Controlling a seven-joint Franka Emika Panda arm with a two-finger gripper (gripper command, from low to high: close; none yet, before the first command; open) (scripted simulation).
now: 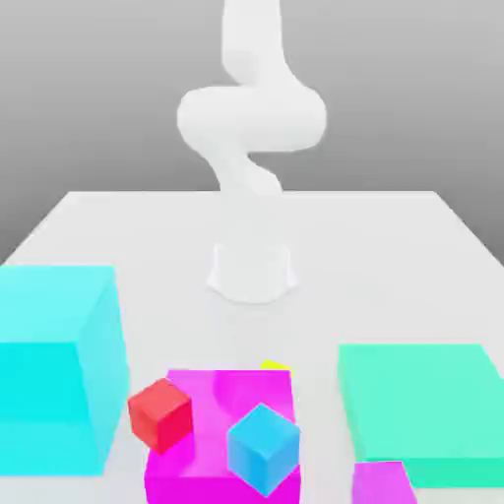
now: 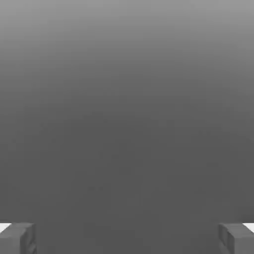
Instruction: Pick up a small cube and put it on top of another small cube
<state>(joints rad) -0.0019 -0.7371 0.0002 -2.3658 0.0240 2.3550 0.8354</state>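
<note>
Small cube apparently behind block

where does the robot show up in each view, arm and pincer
Exterior view: the white robot arm rises from the middle of the pale table.
Hand view: the open pincer, its grey fingertips at opposite corners.
Shared landmark: the plain grey backdrop.

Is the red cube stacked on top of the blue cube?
No, the red cube sits apart from the blue cube, toward the exterior view's left.

A sliver of the tiny bright yellow cube peeks out behind the magenta block's far edge.
</note>
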